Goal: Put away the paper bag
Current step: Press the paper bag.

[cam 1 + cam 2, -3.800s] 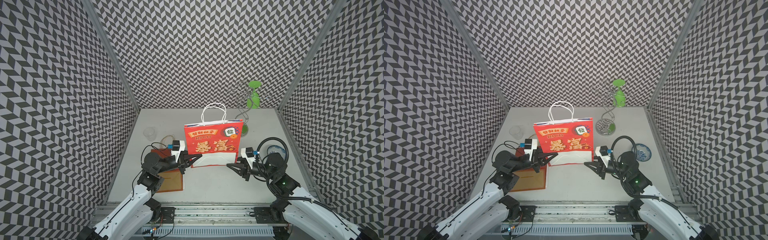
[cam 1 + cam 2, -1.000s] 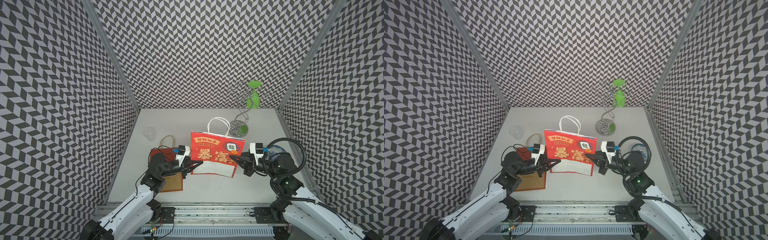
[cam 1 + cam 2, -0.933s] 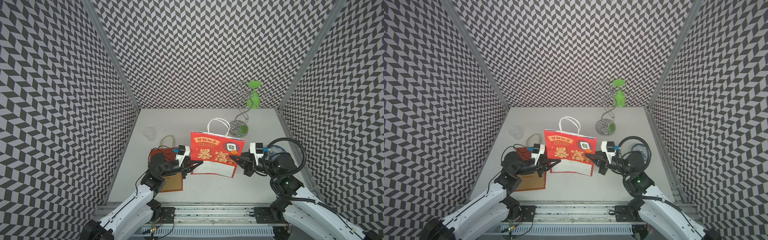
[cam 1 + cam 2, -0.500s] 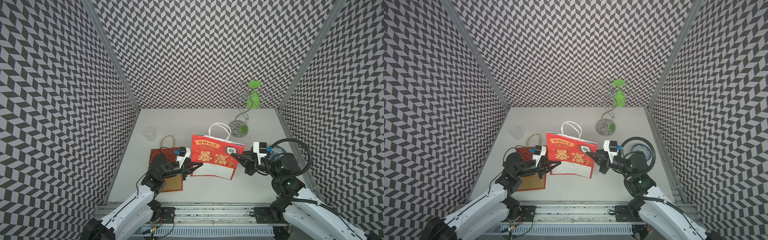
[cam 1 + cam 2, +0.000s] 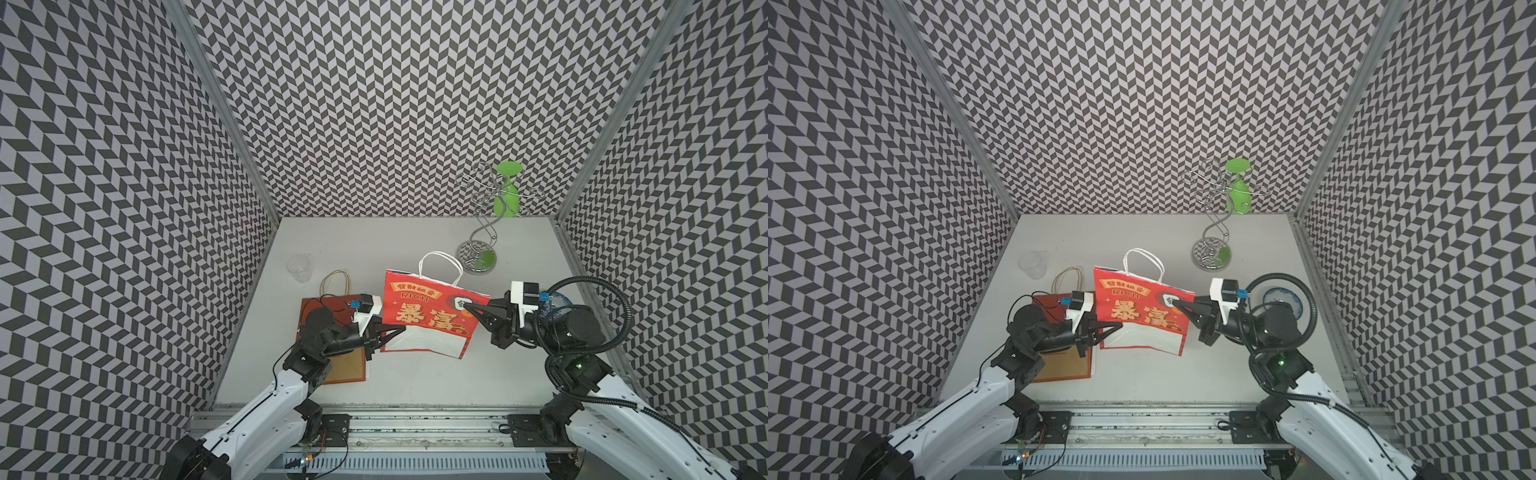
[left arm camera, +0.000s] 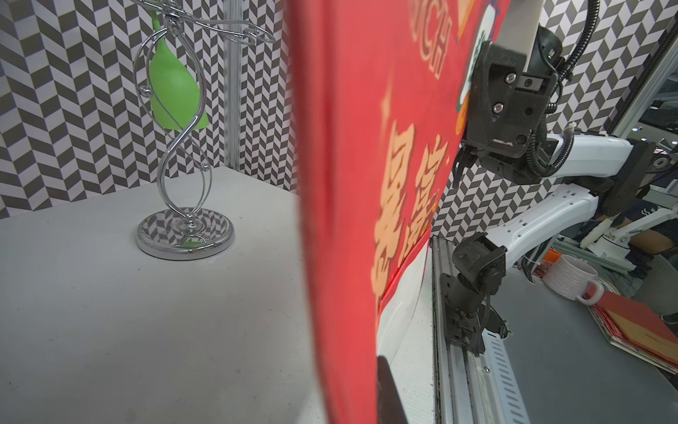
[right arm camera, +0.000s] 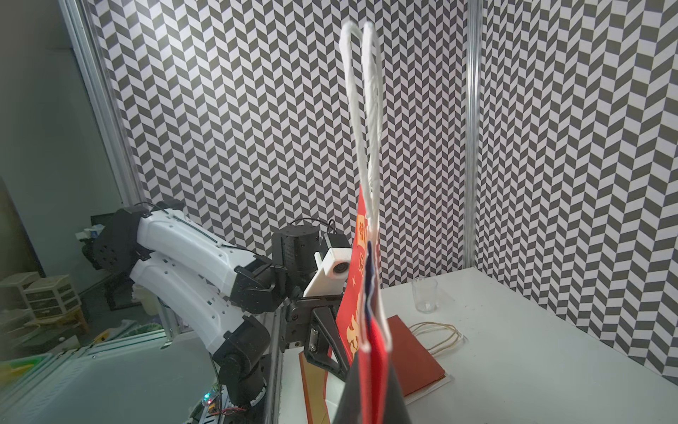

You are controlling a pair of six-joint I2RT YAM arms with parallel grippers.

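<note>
The red paper bag [image 5: 430, 316] with gold characters and white handles [image 5: 440, 266] is pressed flat and hangs tilted over the table in both top views [image 5: 1140, 311]. My left gripper [image 5: 400, 328] [image 5: 1118, 326] is shut on its lower left edge. My right gripper [image 5: 467, 306] [image 5: 1177, 308] is shut on its upper right edge. In the left wrist view the paper bag [image 6: 348, 183] fills the middle, with one dark finger [image 6: 389, 396] beside it and the other hidden. The right wrist view shows the paper bag [image 7: 372, 341] edge-on between my dark fingers [image 7: 398, 398].
A flat brown paper bag [image 5: 332, 368] with tan handles lies on the table under my left arm. A clear cup [image 5: 298, 268] stands at the back left. A chrome stand [image 5: 478, 253] holds a green glass [image 5: 506, 199] at the back right. A patterned dish [image 5: 557, 301] sits behind my right gripper.
Both grippers have closed in on the bag's sides and flattened it. Over the last second the bag has leaned further over; both grips are unchanged.
</note>
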